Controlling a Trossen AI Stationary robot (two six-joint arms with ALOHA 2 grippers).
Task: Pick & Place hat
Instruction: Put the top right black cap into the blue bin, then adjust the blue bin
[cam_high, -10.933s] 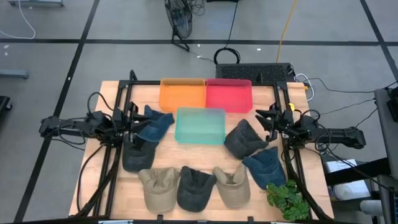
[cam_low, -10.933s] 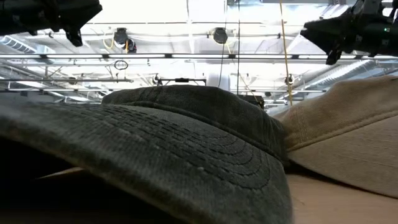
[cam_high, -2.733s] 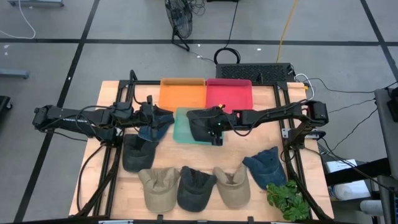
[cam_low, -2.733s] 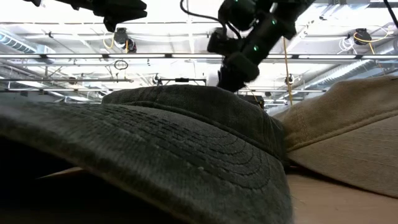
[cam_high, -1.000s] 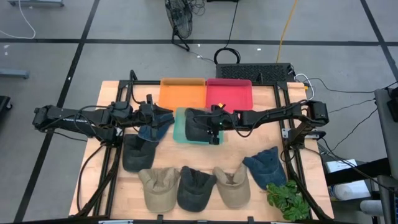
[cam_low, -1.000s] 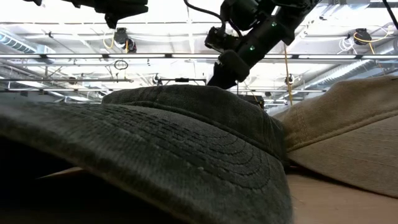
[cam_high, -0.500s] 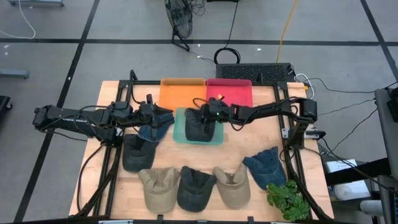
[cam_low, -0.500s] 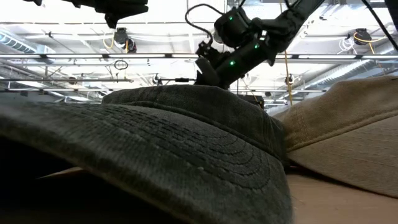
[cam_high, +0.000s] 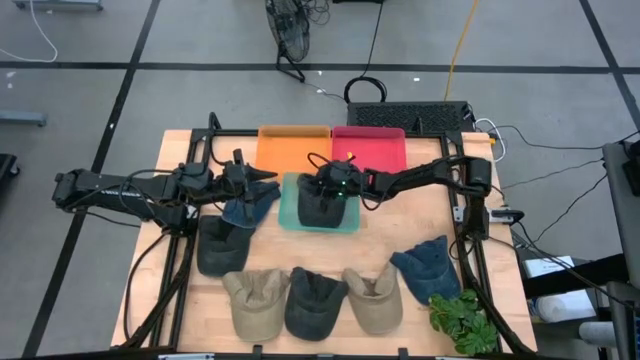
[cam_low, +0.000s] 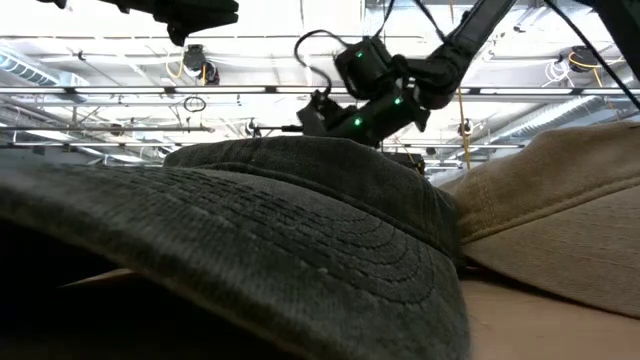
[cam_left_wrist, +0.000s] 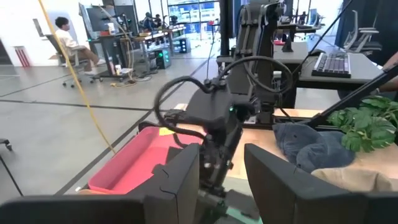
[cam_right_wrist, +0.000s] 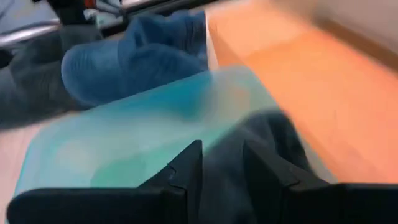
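Right claw hanging over the green tray, fingers a little apart, touching the dark hat lying in it; hard to tell if pinching; left claw waiting by the blue hat, fingers parted, holding nothing; more hats crowding the wooden table; low view mostly blocked by a hat brim; person sitting far back.

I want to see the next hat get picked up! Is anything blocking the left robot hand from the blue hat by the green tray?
Nothing visible blocks it. The left gripper hangs right over the blue hat, beside the green tray, where the right gripper has a dark hat.
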